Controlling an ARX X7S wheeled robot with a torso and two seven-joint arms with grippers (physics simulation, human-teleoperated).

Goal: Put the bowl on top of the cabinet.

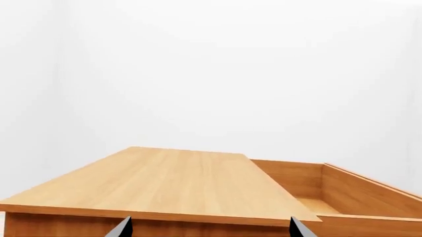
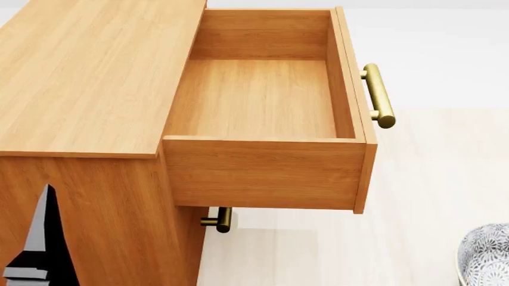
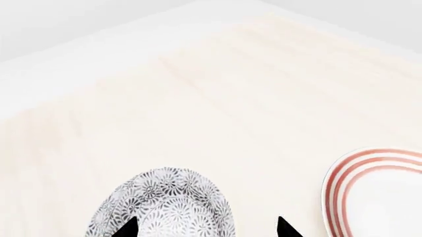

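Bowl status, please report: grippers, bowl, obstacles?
Both grippers open, empty. Bowl on pale floor beside red-ringed plate, right gripper not yet around it. Cabinet top bare; top drawer pulled open.

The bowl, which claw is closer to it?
Right. The right claw hovers near the bowl, one tip in line with it, the other off toward the plate. The left claw is over by the cabinet, with no bowl in its view.

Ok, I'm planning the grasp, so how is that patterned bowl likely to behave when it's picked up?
The bowl looks like glazed ceramic, so probably rigid, somewhat slippery and breakable if dropped. Its rounded outer surface may let the right gripper tips slide off; a rim grip seems safer. It looks fairly heavy for its size.
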